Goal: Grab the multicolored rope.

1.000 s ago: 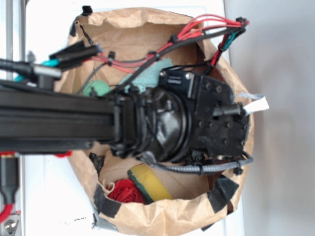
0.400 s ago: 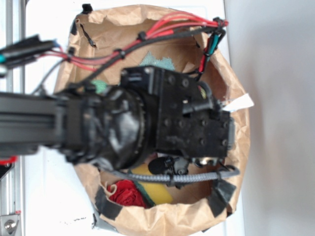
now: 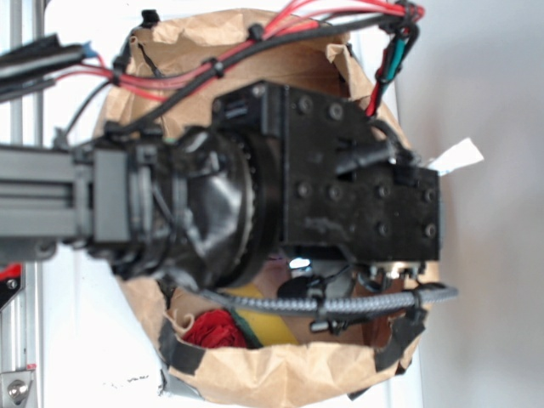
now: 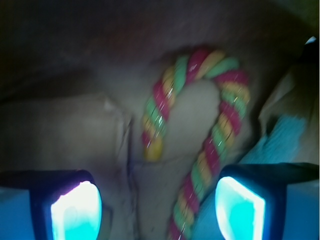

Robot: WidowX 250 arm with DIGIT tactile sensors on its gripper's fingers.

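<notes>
The multicolored rope [image 4: 227, 117] is a cane-shaped twist of red, yellow and green strands lying on the brown paper floor of the bag. Its hooked end points away from me, and its long straight side runs down between my fingers, close to the right fingertip [image 4: 240, 207]. My gripper [image 4: 157, 205] is open above it, not touching it. In the exterior view the gripper [image 3: 365, 204] hangs over the middle of the paper bag [image 3: 280, 374] and hides the rope.
A teal cloth [image 4: 285, 135] lies just right of the rope. A red fabric bundle [image 3: 212, 330] and a yellow sponge [image 3: 268, 327] sit at the bag's near side. Crumpled bag walls ring the gripper.
The arm rose a little and shifted slightly over the bag. The gripper housing now looks larger in the exterior view and covers the teal cloth and green object that showed earlier.
</notes>
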